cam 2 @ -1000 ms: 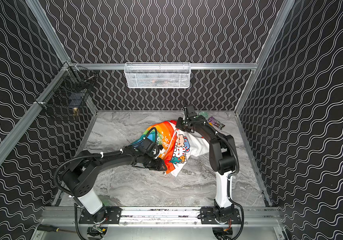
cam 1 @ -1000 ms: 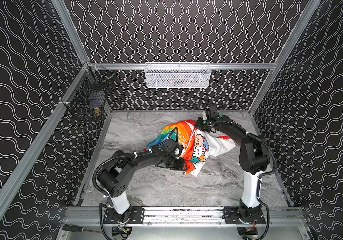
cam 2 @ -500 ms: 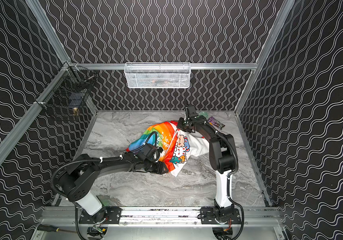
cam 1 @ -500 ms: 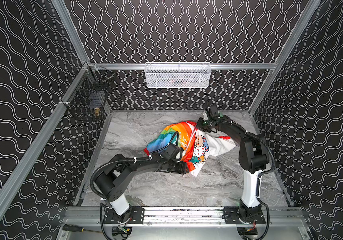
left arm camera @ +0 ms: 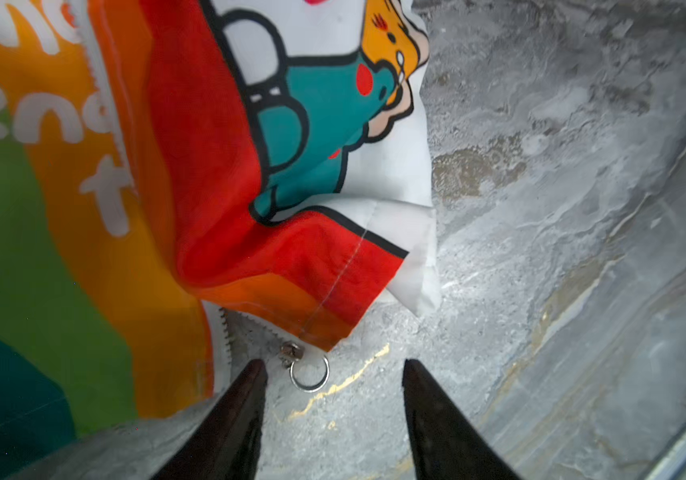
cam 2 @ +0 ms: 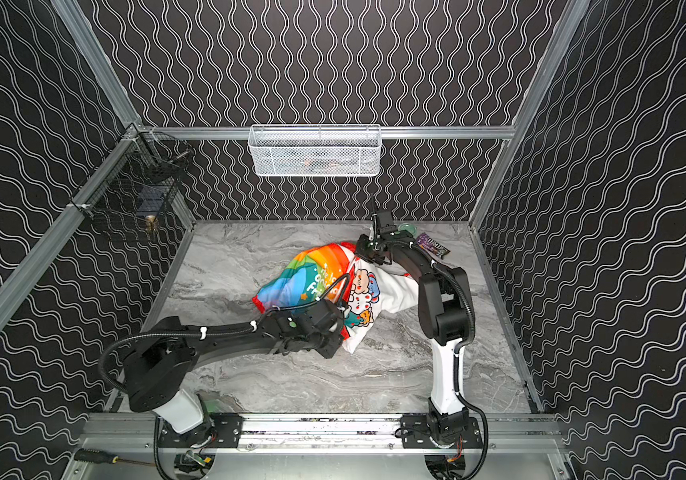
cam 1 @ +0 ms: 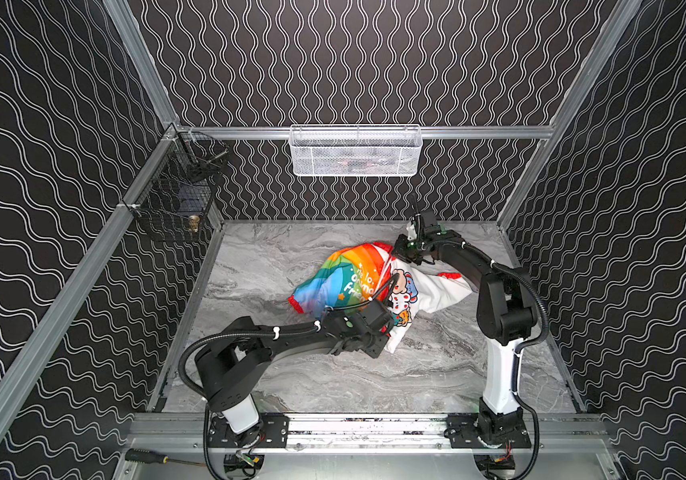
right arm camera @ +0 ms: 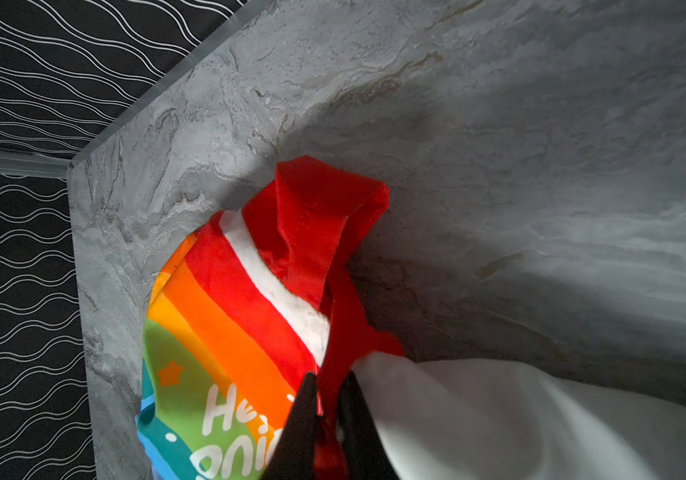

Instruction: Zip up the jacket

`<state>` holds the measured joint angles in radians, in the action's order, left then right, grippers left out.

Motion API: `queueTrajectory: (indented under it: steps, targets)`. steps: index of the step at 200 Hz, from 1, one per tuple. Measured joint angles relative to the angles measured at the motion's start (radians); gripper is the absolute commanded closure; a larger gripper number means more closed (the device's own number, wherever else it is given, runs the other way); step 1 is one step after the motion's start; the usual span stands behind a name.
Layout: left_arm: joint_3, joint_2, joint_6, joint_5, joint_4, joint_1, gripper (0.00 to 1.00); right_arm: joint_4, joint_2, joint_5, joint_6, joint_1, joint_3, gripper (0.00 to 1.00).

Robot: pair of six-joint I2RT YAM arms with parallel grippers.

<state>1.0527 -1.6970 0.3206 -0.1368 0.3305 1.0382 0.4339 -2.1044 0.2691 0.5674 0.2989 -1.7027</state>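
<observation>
two hands work one jacket (cam 1: 349, 282), which lies crumpled on the back half of the bench (cam 1: 416, 374), nearer its right edge than its left. the right hand (right arm camera: 329, 376) is pinched shut on red cloth (right arm camera: 324, 216) at the hood end, toward the back edge. that grip likely anchors the top so the zip line can be drawn taut once the slider is pulled. the left hand (left arm camera: 333, 361) sits low at the hem end, toward the front edge, its jaws moderately wide and holding nothing. the ring pull (left arm camera: 310, 374) lies flat on the bench between the fingertips (left arm camera: 250, 382), nearer one of them and touching neither as far as the wrist view shows. the slider (left arm camera: 289, 351) sits at the very bottom of the white teeth (left arm camera: 225, 332), so the zip is judged not yet started. the front panel with the cartoon print is creased near the hem, and may need laying flat first.
</observation>
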Motion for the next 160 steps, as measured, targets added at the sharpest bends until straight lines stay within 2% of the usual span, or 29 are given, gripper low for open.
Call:
queueTrajectory:
  steps: [57, 91, 100, 117, 131, 146, 160]
  targets:
    - [0.032, -0.074, -0.047, -0.110, 0.019, 0.051, 0.41, 0.000, -0.001, 0.006, 0.000, -0.003, 0.000, 0.84]
    - [0.055, -0.119, -0.051, -0.150, 0.017, 0.052, 0.46, 0.000, -0.001, 0.012, 0.000, -0.005, 0.000, 0.84]
    - [0.064, -0.129, -0.050, -0.163, 0.016, 0.052, 0.52, 0.000, -0.001, 0.013, 0.000, -0.006, 0.000, 0.84]
    - [0.074, -0.135, -0.050, -0.186, 0.018, 0.052, 0.74, 0.000, 0.000, 0.014, 0.000, -0.007, 0.001, 0.82]
    - [0.076, -0.127, -0.050, -0.206, 0.018, 0.052, 0.88, 0.000, 0.001, 0.017, 0.000, -0.010, 0.003, 0.76]
    - [0.073, -0.111, -0.050, -0.219, 0.019, 0.048, 1.00, 0.000, 0.010, 0.019, 0.001, -0.015, 0.011, 0.65]
    - [0.070, -0.103, -0.050, -0.221, 0.016, 0.041, 1.00, 0.001, 0.032, 0.021, 0.000, -0.019, 0.026, 0.51]
